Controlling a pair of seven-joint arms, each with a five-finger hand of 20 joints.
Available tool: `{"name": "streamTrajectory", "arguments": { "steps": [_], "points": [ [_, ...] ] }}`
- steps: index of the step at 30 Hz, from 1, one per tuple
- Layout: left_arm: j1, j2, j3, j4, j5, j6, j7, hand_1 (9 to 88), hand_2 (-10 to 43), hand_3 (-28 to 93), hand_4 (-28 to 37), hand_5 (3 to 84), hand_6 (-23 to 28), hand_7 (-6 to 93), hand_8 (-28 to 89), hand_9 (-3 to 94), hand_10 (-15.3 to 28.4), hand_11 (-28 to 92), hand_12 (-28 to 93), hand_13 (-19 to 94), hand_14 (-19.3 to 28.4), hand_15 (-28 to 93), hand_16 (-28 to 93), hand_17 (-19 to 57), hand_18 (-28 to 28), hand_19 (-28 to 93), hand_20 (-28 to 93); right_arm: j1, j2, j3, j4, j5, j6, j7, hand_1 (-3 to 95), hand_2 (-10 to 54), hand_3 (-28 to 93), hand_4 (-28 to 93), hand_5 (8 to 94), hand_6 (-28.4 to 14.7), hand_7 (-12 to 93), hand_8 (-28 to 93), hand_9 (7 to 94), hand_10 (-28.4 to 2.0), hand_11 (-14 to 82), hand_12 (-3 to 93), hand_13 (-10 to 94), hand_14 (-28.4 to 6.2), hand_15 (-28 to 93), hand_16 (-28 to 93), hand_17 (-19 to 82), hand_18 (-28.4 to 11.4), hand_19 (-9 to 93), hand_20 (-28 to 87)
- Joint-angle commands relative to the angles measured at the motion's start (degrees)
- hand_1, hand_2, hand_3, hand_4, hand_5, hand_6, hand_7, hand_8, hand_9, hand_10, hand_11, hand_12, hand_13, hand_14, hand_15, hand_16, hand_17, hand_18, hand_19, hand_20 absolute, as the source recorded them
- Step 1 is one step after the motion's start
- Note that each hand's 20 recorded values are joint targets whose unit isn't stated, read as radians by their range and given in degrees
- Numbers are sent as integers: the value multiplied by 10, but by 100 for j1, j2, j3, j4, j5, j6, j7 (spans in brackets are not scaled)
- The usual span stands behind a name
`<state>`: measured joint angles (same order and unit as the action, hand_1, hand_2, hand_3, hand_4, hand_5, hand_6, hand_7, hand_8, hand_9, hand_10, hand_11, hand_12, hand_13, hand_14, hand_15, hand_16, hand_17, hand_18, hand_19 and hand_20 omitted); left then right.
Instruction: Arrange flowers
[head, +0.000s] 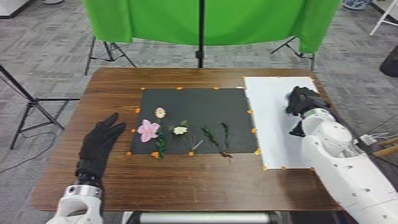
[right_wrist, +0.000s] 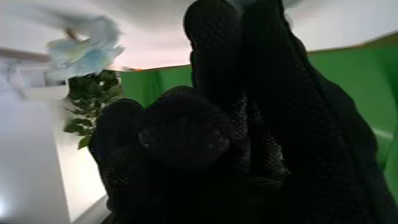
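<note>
- Right hand: we find it above the white sheet; it is closed, but we cannot tell whether it is gripping.
- Pale blue flower, with green leaves: just beside the right hand, in the right wrist view; blurred, long axis unclear to us, contact with the hand undecidable.
- White object: near that flower, too blurred for us to name.
- Two dark green sprigs: on the dark mat, side by side, long axes running near to far, near ends together.
- White flower: on the mat, head toward the far side, thin stems toward the near edge.
- Pink flower: at the mat's left; we cannot trace its stem.
- Small pale pink flower: beyond it, head pointing far.
- Left hand: left of the mat, open, fingers straight, pointing far.
</note>
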<state>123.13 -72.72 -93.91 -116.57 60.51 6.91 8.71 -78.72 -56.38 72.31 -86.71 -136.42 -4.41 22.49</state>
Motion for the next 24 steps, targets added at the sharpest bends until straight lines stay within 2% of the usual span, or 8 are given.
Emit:
{"name": "streamTrajectory", "arguments": {
  "steps": [1,6,9,17,20,24],
  "points": [
    [84,-52,-17,-15,37,-34,-58,175,18,649,-283,402,44,37,-55,442,131,131,120,316,130,88,1,55,99,14,162,223,317,-176,-656,716,100,-77,690,-95,483,-157,807,-22,203,153,937,-83,149,434,923,-19,584,354,683,-96,932,530],
    [88,-34,-28,-23,33,-33,-64,179,17,648,-283,402,43,38,-54,442,131,130,119,316,129,88,2,54,99,14,162,658,452,-584,-1280,1148,-115,-271,686,-95,488,-148,809,-23,204,158,937,-85,156,433,924,-17,581,358,684,-95,932,529],
    [63,-33,-30,-14,45,-78,-77,179,17,648,-283,402,43,37,-55,442,131,130,120,316,129,88,2,54,99,14,162,1074,462,-1102,-1469,1459,-474,-458,683,-95,489,-148,808,-23,204,158,936,-84,158,435,923,-15,579,362,684,-94,932,529],
    [4,-56,-8,7,68,-154,-112,180,16,649,-283,400,44,35,-54,440,130,128,120,314,129,87,2,54,99,14,162,1799,106,-2459,-1537,1916,-1267,-888,671,-95,500,-147,803,-19,207,156,933,-82,162,434,920,-14,578,366,680,-92,932,529],
    [-11,-70,-5,14,71,-202,-142,180,17,647,-283,399,43,33,-53,439,130,125,119,314,129,87,2,54,99,14,162,1827,-21,-2719,-1540,1706,-1514,-1026,665,-95,505,-148,799,-17,210,156,930,-82,165,435,918,-15,577,367,680,-91,932,529],
    [-38,-45,-9,33,70,-195,-176,180,17,647,-283,397,43,30,-52,437,130,123,121,313,128,87,3,54,100,14,162,1818,-113,-2865,-1510,1708,-1777,-1068,656,-95,511,-151,788,-16,216,152,920,-89,166,435,908,-16,580,368,671,-90,932,530]
  ]
}}
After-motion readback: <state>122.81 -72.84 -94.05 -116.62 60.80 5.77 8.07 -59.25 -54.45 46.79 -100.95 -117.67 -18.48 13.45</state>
